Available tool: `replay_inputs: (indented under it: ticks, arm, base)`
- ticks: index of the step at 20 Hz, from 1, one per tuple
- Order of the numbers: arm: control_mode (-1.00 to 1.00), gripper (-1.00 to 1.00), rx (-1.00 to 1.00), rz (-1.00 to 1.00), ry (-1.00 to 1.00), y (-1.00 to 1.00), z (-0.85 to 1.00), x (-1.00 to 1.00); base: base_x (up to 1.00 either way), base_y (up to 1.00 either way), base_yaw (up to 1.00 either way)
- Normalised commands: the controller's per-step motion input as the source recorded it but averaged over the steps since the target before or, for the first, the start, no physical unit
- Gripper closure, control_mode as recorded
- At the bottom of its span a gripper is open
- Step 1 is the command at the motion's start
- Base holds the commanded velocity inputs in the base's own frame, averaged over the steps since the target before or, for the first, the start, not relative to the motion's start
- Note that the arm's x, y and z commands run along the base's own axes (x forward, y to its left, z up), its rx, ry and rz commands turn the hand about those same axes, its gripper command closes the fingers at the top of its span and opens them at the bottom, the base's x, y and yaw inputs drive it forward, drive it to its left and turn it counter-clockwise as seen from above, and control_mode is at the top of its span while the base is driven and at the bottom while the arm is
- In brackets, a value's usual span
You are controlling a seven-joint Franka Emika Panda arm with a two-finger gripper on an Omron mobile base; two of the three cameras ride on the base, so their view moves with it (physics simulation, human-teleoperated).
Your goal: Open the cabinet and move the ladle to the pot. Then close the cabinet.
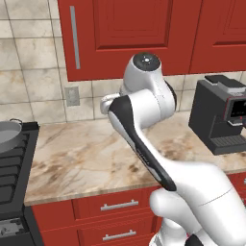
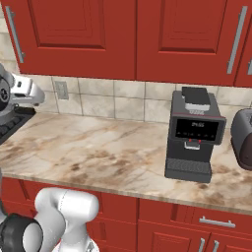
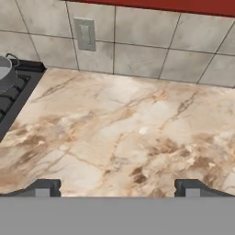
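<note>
Cabinet (image 1: 120, 33) is closed, its red door flat against the wall above my arm, with the long silver bar handle (image 1: 75, 37) standing upright near the door's left edge; from the right base view I see the same door (image 2: 69, 37) at upper left, with the handle (image 2: 15, 33) near the frame edge. My gripper (image 3: 117, 189) hangs below this cabinet, over the marble counter (image 3: 124, 133), and it holds nothing; the two dark fingertips (image 3: 43, 188) stand wide apart at the bottom of the hand view, with only bare marble between them. Ahead of the gripper the counter runs to the tiled wall, where a grey outlet (image 3: 85, 33) sits up and to the left of the fingers. The pot (image 3: 5, 72) is far to the left of the gripper, on the black stove (image 3: 13, 98), and I see just a part of its grey rim and one small side handle; in the left base view the pot (image 1: 8, 132) sits also at the left border. I cannot find the ladle. To the right of my arm, well apart from it, a black coffee machine (image 2: 193, 135) stands on the counter, and a dark toaster (image 2: 243, 138) is beside it.
</note>
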Motion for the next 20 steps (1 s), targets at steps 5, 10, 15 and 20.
replay_inputs:
  ticks: [5,10,15,20]
  arm:
    - [-1.0,-1.0,0.0,0.0,-0.32,0.55,0.17,-0.01]
    - [-1.0,-1.0,0.0,0.0,-0.31,0.42,0.06,0.1]
    - [-1.0,-1.0,0.0,0.0,-0.17,0.37,0.23,0.26]
    - [-1.0,-1.0,0.0,0.0,-0.03,0.38,0.39,0.31]
  base:
    - [0.0,0.0,0.0]
    - [0.0,0.0,0.0]
    - [0.0,0.0,0.0]
    - [0.0,0.0,0.0]
